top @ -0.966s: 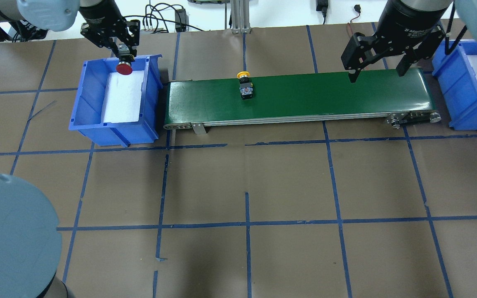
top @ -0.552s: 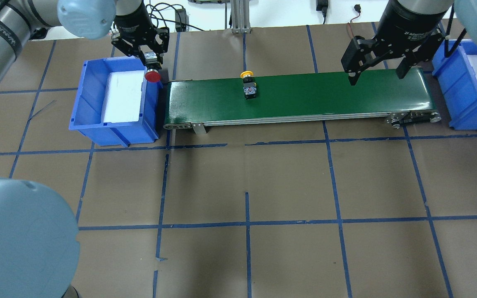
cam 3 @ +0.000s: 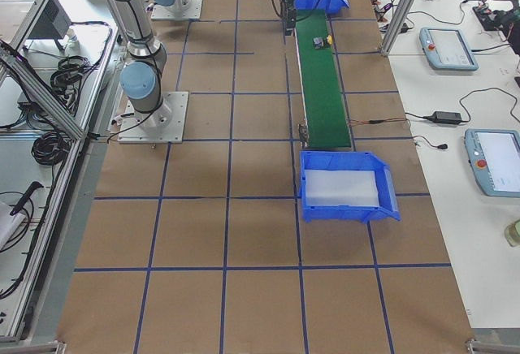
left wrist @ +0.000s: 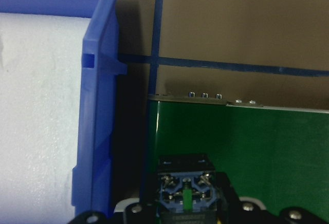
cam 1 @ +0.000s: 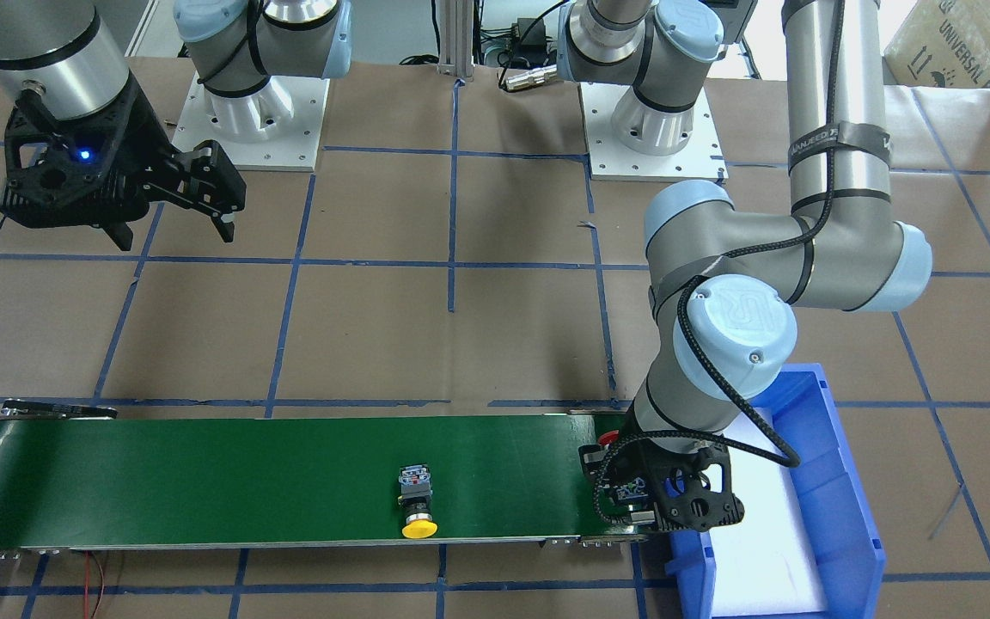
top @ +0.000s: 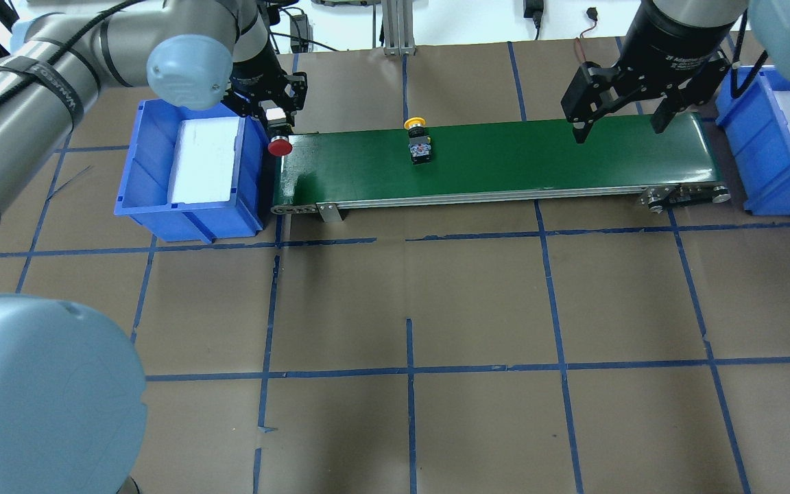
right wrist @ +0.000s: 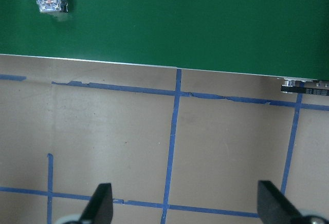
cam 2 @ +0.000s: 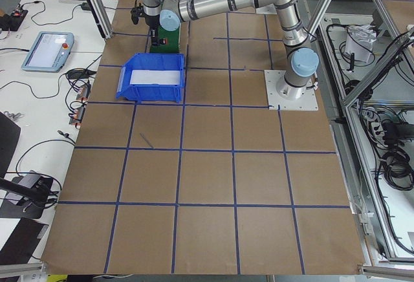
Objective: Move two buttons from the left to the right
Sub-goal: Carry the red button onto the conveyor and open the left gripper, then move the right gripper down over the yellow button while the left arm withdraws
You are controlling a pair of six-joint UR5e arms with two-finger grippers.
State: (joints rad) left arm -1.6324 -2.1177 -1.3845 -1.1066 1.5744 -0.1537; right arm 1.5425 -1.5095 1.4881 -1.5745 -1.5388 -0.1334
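The left hand (top: 278,127) has carried the red button (top: 280,146) rightward off the blue bin (top: 155,199) to the left end of the green belt (top: 505,165), gripping it firmly. The yellow button (top: 420,145) lies on the belt, left of middle. The right hand (top: 618,132) hovers spread wide above the floor beside the belt.

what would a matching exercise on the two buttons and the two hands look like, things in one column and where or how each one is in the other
Things
1. red button
2. yellow button
3. left hand
4. right hand

Place or state
a. lies free on the green belt, about a third of the way along
b. open, above the floor beside the belt
c. held in the air at the belt's left end
d. shut on a button

Pairs: 1-c, 2-a, 3-d, 4-b
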